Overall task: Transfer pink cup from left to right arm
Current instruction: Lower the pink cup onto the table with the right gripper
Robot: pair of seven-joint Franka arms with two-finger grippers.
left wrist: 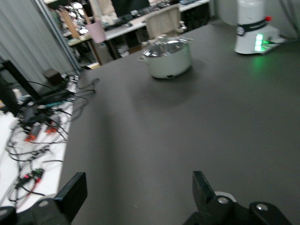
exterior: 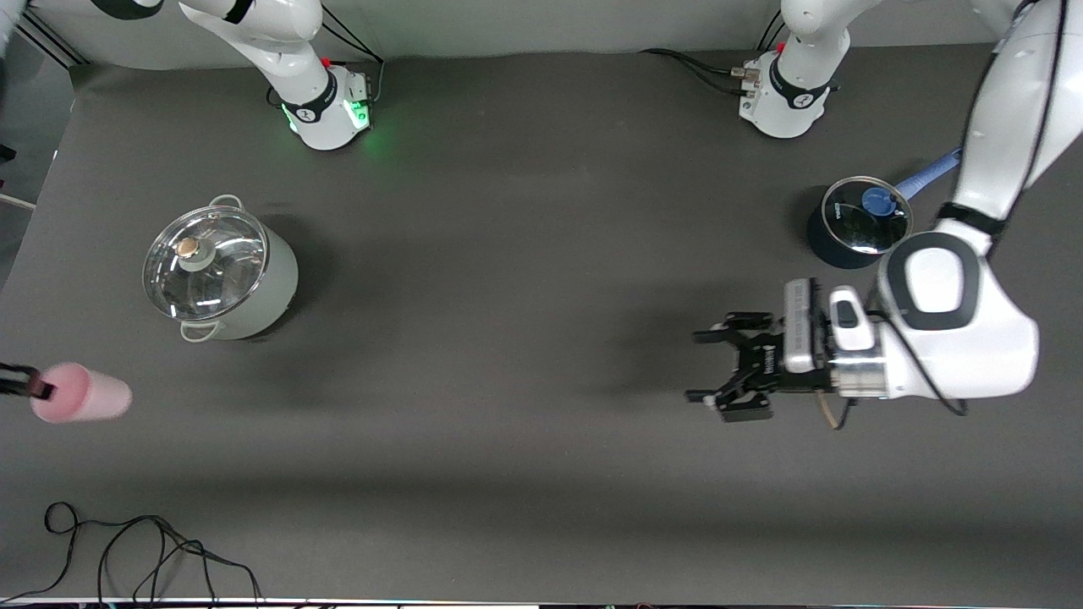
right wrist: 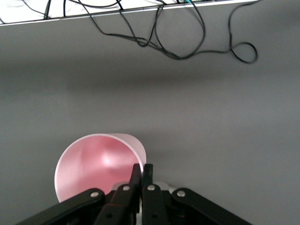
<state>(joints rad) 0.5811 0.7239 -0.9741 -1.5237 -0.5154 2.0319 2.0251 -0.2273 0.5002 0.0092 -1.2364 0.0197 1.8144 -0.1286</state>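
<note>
The left arm (exterior: 956, 296) reaches in from its end of the table, forearm bent down, wrist level. Its left gripper (exterior: 706, 365) hangs over bare tabletop with its claw fingers (left wrist: 202, 187) spread wide and nothing between them.

Of the right arm only the base (exterior: 326, 106), lower links and gripper fingertips show in the front view. The right gripper (exterior: 34, 387) is at the table's edge at the right arm's end, its slim fingers (right wrist: 140, 180) pinched together on the rim of the cup (exterior: 80, 393), which it holds up.

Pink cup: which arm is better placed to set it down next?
Right. The right gripper is shut on the pink cup at its rim; the left gripper hangs open and empty, well away from it.
</note>
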